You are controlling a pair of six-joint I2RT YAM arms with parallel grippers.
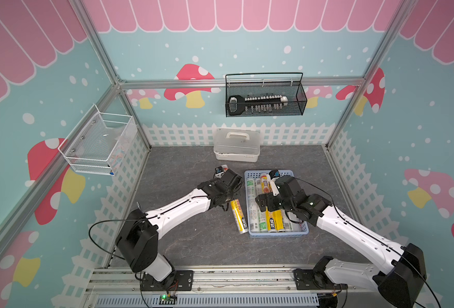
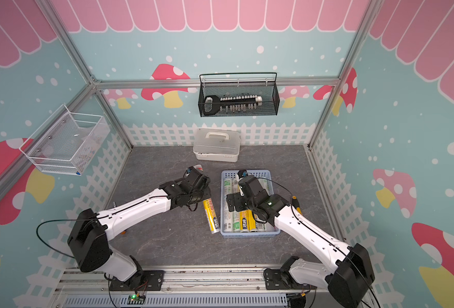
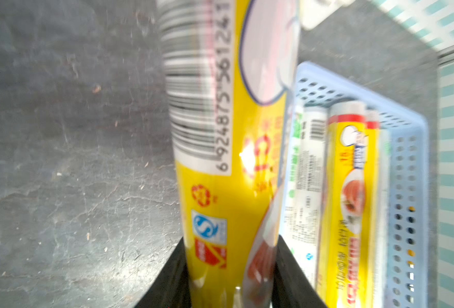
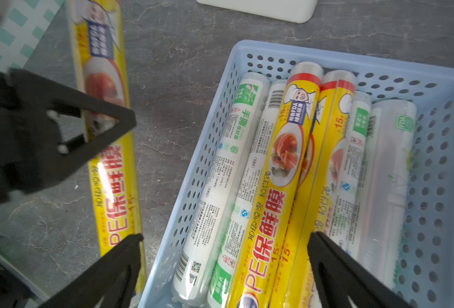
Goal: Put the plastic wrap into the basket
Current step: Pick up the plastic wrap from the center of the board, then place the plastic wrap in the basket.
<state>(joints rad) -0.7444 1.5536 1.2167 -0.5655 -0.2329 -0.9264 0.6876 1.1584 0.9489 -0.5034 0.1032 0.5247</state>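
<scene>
Yellow roll of plastic wrap (image 1: 239, 217) held above the grey table (image 1: 193, 240) in both top views, outside the light-blue basket (image 1: 277, 235), just beside its wall; several more rolls (image 1: 272, 222) inside. Left wrist view: left end effector (image 3: 231, 280) clamped on that yellow roll. Right wrist view: right end effector (image 4: 225, 266) spread wide above the basketed rolls, holding nothing.

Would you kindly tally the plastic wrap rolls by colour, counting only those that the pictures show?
Yellow rolls: 3 (2 in the basket, plus the loose yellow roll beside it, gripped by the left pincer)
White-and-green rolls: 4 (all in the basket)
Total: 7 rolls in view
</scene>
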